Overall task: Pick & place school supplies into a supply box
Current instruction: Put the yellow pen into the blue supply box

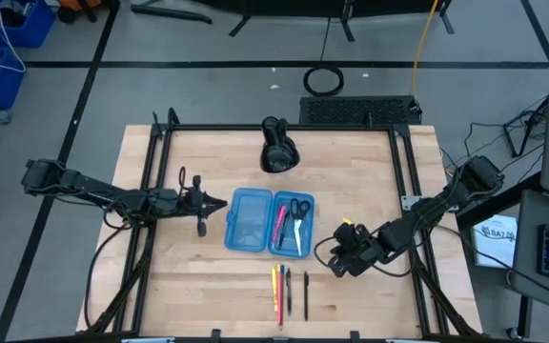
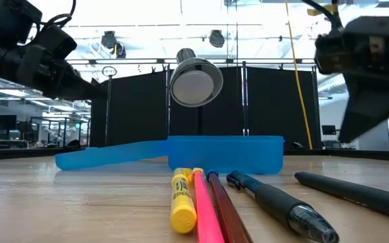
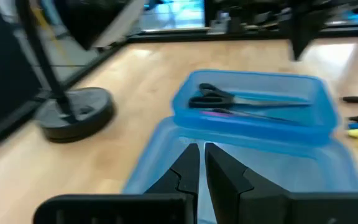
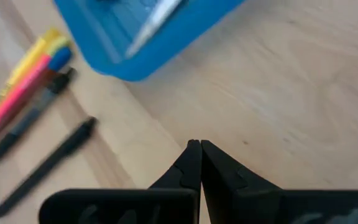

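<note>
The blue supply box (image 1: 268,221) lies open and flat on the table's middle. Its right half (image 3: 253,106) holds black-handled scissors (image 3: 229,98) and a pink pen (image 1: 279,227). Several pens (image 1: 289,291), yellow, pink and black, lie side by side on the table in front of the box; the right wrist view shows them too (image 4: 30,93). My left gripper (image 3: 202,149) is shut and holds nothing, just off the box's left half (image 1: 249,221). My right gripper (image 4: 196,144) is shut and holds nothing, above bare wood right of the box's near right corner (image 4: 135,68).
A bulky black lamp-like object (image 1: 277,148) stands on its round base (image 3: 73,112) behind the box. A black metal frame (image 1: 151,191) runs along the table's sides. Bare wood lies right of the pens and near the front edge.
</note>
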Available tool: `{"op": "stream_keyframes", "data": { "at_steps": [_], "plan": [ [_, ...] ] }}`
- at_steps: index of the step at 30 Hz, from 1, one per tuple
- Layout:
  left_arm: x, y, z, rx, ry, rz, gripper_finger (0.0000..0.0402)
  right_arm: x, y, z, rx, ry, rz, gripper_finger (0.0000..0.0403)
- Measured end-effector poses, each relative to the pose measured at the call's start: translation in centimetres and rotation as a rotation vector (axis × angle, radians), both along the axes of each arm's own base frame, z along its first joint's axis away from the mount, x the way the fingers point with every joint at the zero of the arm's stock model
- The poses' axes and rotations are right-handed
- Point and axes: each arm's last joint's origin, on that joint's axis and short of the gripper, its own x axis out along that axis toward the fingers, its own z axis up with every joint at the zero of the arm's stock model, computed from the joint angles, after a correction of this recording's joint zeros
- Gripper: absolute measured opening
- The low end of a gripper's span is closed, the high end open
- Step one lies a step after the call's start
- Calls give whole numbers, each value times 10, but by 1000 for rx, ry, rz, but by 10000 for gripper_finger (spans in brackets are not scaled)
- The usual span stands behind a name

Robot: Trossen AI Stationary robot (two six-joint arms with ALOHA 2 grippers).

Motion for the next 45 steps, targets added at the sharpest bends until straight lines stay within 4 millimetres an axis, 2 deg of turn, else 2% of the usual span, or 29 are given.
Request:
{"op": "stream_keyframes", "data": {
  "at_steps": [3, 7, 10, 16, 26, 31, 35, 40, 45],
  "plan": [
    [1, -2, 2, -48, -20, -43, 33, -8, 2, -6, -20, 24, 28, 0],
    [1, -1, 3, -89, -41, -27, 33, -14, 5, -11, -129, 15, 156, 0],
    [1, 0, 3, -135, -52, 24, 33, -19, 3, -16, -219, -27, 124, 0],
    [1, -1, 4, -320, -78, 81, 33, -29, -5, -29, -261, -5, 85, 0],
    [16, -18, 17, -334, 13, 151, 33, -44, -17, -48, -295, -2, 102, 0],
    [31, -42, 23, -324, 47, 137, 33, -46, -19, -53, -329, -40, 112, 0],
    [49, -74, 33, -274, 46, 145, 33, -44, -20, -52, -451, -57, 176, 0],
    [74, -119, 64, -247, 57, 155, 32, -41, -18, -49, -613, -81, 314, 0],
    [90, -147, 108, -301, 84, 283, 32, -46, -9, -49, -703, -105, 491, 0]
  ]
}}
